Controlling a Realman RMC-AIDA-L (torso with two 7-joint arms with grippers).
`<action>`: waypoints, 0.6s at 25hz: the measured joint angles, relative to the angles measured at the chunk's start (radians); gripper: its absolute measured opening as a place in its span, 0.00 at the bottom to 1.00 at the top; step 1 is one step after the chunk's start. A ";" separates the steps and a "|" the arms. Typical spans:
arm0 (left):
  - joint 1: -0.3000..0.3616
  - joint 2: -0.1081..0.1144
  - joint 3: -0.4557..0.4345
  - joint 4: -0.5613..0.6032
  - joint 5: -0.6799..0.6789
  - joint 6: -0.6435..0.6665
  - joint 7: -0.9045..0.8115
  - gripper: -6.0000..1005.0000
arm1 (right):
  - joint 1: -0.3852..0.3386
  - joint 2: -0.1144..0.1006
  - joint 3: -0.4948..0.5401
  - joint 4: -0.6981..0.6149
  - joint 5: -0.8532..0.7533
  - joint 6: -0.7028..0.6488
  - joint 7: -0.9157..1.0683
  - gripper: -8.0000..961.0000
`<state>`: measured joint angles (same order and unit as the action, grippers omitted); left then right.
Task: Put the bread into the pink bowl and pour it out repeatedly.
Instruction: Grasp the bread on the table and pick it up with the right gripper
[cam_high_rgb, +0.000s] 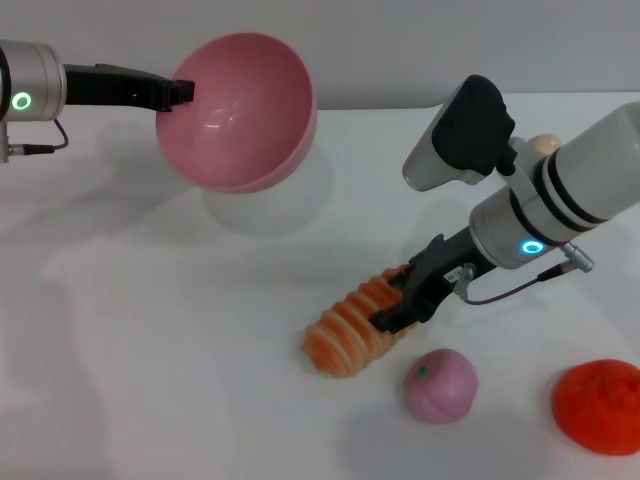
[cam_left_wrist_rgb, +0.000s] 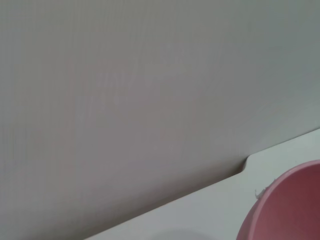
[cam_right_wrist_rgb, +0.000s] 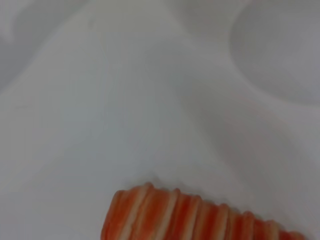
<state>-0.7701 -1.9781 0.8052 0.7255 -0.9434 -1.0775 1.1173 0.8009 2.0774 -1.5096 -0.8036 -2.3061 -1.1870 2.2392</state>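
My left gripper (cam_high_rgb: 181, 93) is shut on the rim of the pink bowl (cam_high_rgb: 245, 110) and holds it in the air at the back left. The bowl is tipped on its side with its empty inside facing forward. Only part of the bowl's rim (cam_left_wrist_rgb: 285, 210) shows in the left wrist view. The bread (cam_high_rgb: 352, 328), orange-and-cream striped, lies on the white table near the front centre. My right gripper (cam_high_rgb: 400, 297) is down at the bread's right end, its black fingers open on either side of it. The right wrist view shows the bread's ridged top (cam_right_wrist_rgb: 200, 217).
A small pink peach-like ball (cam_high_rgb: 440, 385) lies just right of the bread. An orange fruit (cam_high_rgb: 600, 405) sits at the front right corner. A beige lump (cam_high_rgb: 543, 143) peeks out behind my right arm. The bowl's shadow falls on the table (cam_high_rgb: 150, 330) below it.
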 joint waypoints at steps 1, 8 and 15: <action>0.000 0.000 0.000 0.000 0.000 -0.001 0.000 0.04 | 0.001 0.000 -0.004 0.002 0.000 0.002 0.000 0.65; 0.000 -0.001 0.000 0.000 0.000 -0.001 0.001 0.04 | 0.024 0.002 -0.010 0.039 0.002 0.013 0.002 0.65; 0.001 -0.001 0.000 0.002 0.000 -0.001 0.001 0.04 | 0.032 0.003 -0.011 0.046 0.001 0.018 0.013 0.59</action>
<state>-0.7696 -1.9787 0.8052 0.7274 -0.9434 -1.0784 1.1183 0.8330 2.0801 -1.5202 -0.7578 -2.3047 -1.1689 2.2520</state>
